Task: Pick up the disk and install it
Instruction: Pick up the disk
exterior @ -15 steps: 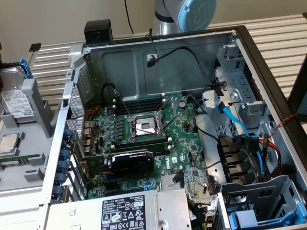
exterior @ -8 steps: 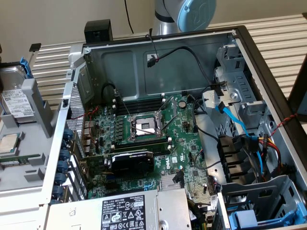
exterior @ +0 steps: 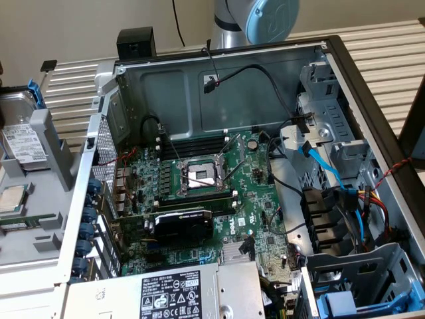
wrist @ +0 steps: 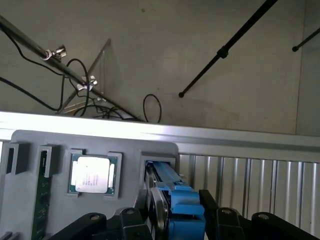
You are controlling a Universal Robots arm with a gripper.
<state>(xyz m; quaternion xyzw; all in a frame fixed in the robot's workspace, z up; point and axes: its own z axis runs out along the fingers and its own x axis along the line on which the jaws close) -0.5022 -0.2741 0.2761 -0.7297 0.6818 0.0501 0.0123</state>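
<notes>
Grey parts tray [wrist: 30, 150] | jaws clamped on the disk [wrist: 180, 197] standing between them in its slot | risk: uneven grip, carrier binds, disk slips

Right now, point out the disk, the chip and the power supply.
disk [wrist: 176, 197], wrist view, on its blue carrier
chip [wrist: 92, 174], wrist view, centre of its silver lid
power supply [exterior: 174, 296], exterior view, on its black-and-white label
</notes>
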